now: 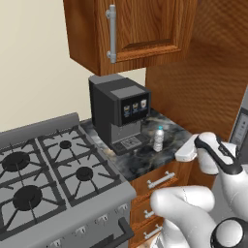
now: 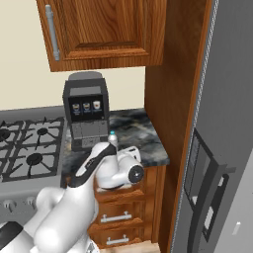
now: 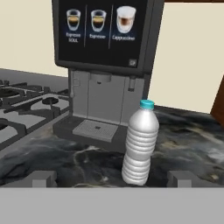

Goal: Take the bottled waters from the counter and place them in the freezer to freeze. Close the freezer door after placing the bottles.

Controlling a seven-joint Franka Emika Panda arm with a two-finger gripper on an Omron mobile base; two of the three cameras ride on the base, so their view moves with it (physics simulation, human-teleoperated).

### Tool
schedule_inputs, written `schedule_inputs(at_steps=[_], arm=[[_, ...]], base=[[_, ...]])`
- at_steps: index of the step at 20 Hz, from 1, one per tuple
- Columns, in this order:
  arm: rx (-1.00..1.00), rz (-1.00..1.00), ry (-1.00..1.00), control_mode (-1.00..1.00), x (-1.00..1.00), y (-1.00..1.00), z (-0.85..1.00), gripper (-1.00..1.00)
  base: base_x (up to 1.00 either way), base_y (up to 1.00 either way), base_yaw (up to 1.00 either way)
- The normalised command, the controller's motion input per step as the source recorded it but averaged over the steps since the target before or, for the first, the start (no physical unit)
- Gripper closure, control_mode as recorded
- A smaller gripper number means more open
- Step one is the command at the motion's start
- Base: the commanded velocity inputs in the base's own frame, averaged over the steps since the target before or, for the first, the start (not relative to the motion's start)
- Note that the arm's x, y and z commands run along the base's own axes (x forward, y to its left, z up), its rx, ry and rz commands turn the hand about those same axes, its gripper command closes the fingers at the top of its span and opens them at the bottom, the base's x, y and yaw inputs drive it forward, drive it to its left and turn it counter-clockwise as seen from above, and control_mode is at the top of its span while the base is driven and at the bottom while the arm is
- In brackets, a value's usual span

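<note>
One bottled water (image 3: pixel 140 142), clear with a teal cap, stands upright on the dark marbled counter (image 3: pixel 65 157), just right of the coffee machine's drip tray. My gripper (image 3: pixel 112 179) is open and level with the bottle's base. Its fingertips (image 3: pixel 43 178) stand wide apart, and the bottle is a little beyond them, right of centre. From the left base view the bottle (image 1: pixel 158 139) stands a short way left of my hand. In the right base view my arm hides all but the top of the bottle (image 2: pixel 112 136). The grey freezer (image 2: pixel 232 99) stands at the right, its door handle (image 2: pixel 216 197) dark.
A black coffee machine (image 1: pixel 118 114) stands behind and left of the bottle. The gas stove (image 1: pixel 48 169) adjoins the counter's left. A wooden wall cabinet (image 1: pixel 131 29) hangs overhead, and a tall wooden panel (image 2: pixel 173 89) separates counter and freezer. Drawers (image 1: pixel 157 181) sit below.
</note>
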Motion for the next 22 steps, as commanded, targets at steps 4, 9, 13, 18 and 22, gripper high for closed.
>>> schedule_inputs(at_steps=[4,9,13,18,22], arm=[[0.0,0.02,-0.01,-1.0,0.18,0.11,-0.24,-1.0],[0.0,0.01,-0.04,-1.0,0.2,0.1,-0.13,-1.0],[0.0,0.0,-0.03,-1.0,0.27,0.1,0.0,-1.0],[0.0,0.0,0.0,-1.0,0.33,0.11,0.0,-1.0],[0.0,0.0,0.0,-1.0,0.19,0.07,0.0,-1.0]], base=[[0.0,0.0,0.0],[0.0,0.0,0.0],[0.0,0.0,0.0],[0.0,0.0,0.0],[0.0,0.0,0.0]])
